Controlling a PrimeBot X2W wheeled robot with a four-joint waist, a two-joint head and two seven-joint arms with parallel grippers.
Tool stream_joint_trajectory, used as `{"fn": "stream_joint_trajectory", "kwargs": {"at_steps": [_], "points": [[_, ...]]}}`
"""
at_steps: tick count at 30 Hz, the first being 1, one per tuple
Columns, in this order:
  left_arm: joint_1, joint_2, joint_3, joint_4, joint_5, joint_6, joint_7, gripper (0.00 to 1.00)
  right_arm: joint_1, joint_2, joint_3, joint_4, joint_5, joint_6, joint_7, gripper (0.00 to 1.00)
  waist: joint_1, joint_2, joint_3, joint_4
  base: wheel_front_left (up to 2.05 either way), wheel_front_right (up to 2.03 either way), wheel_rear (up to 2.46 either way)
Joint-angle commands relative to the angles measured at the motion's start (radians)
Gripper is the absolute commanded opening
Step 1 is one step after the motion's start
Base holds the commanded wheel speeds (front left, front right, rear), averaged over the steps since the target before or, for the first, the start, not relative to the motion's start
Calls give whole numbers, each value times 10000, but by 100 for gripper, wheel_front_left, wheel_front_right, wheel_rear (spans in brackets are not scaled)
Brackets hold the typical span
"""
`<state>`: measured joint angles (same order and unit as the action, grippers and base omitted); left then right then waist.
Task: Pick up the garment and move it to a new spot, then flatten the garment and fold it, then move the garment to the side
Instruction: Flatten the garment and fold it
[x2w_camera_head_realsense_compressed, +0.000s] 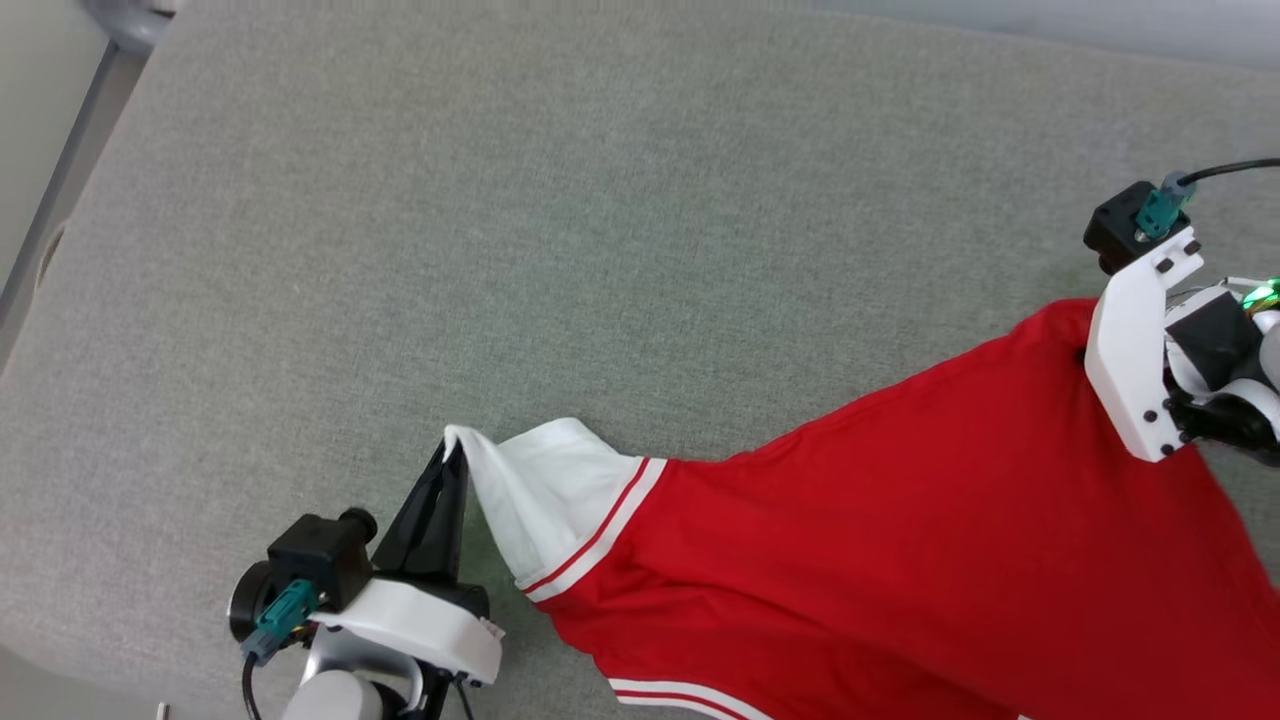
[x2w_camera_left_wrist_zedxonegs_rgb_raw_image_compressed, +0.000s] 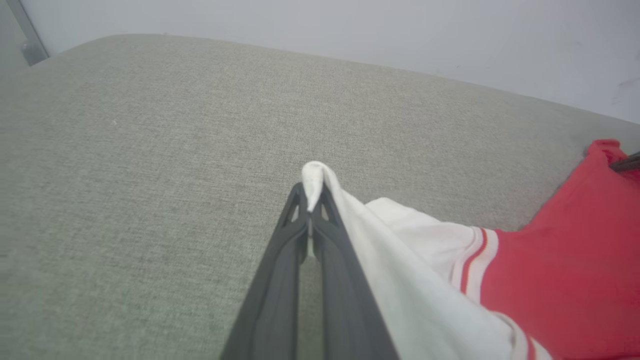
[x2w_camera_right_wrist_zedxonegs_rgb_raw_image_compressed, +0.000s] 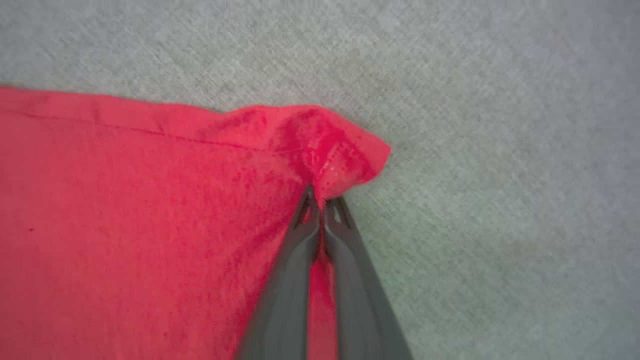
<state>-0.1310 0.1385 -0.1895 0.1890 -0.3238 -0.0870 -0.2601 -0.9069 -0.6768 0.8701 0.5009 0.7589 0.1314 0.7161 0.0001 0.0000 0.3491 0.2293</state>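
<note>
The garment (x2w_camera_head_realsense_compressed: 900, 520) lies stretched across the grey fabric surface (x2w_camera_head_realsense_compressed: 600, 200), its white sleeve tip clenched in the left claw (x2w_camera_head_realsense_compressed: 455, 458) at the lower left, a red hem corner pinched by the right claw (x2w_camera_right_wrist_zedxonegs_rgb_raw_image_compressed: 321, 199) at right.

The left gripper (x2w_camera_head_realsense_compressed: 452, 462) sits at the head view's lower left, fingers angled up, jaws clamped on a white fold of the garment (x2w_camera_head_realsense_compressed: 900, 500). The right gripper (x2w_camera_right_wrist_zedxonegs_rgb_raw_image_compressed: 322, 202) is clamped on a red corner; its fingers are apparently hidden under the white wrist bracket (x2w_camera_head_realsense_compressed: 1135, 350).
</note>
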Motion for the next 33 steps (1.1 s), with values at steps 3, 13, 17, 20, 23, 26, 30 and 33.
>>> {"fn": "stream_joint_trajectory", "kwargs": {"at_steps": [3, 13, 17, 20, 23, 26, 30, 33], "points": [[203, 183, 96, -72, 39, 32, -67, 0, 98, 146, 15, -6, 279, -14, -697, 0, -1, 0, -647, -305, 0, 0, 0], [400, 760, 537, -1100, 75, 354, 100, 0, 621, 258, -422, -331, 565, -14, -3170, 0, -1, 0, -2081, -986, 0, 0, 0], [140, 1041, 681, -1738, 100, 409, 323, 0, 863, 280, -939, -579, 588, -14, -3874, 0, -1, 0, -2521, -1196, 0, 0, 0], [-205, 1258, 799, -2220, 36, 373, 518, 0, 969, 266, -1406, -820, 486, -16, -4287, 0, -1, 0, -2759, -1342, 0, 0, 0], [-677, 1496, 922, -2658, 14, 328, 714, 0, 1013, 273, -2017, -1103, 354, -14, -4593, 0, -1, 0, -2896, -1497, 0, 0, 0], [-1274, 1706, 1011, -3041, -42, 256, 908, 0, 1070, 314, -2706, -1429, 203, -14, -4849, 0, -1, 0, -2932, -1623, 0, 0, 0], [-2252, 2024, 1058, -3372, -74, 108, 1183, 0, 1142, 406, -3619, -1856, -73, -14, -5014, 0, -1, 0, -2891, -1744, 0, 0, 0], [-3136, 2274, 1014, -3426, -69, -10, 1392, 0, 1103, 499, -4264, -2203, -326, -14, -5043, 0, -1, 0, -2820, -1807, 0, 0, 0]]}}
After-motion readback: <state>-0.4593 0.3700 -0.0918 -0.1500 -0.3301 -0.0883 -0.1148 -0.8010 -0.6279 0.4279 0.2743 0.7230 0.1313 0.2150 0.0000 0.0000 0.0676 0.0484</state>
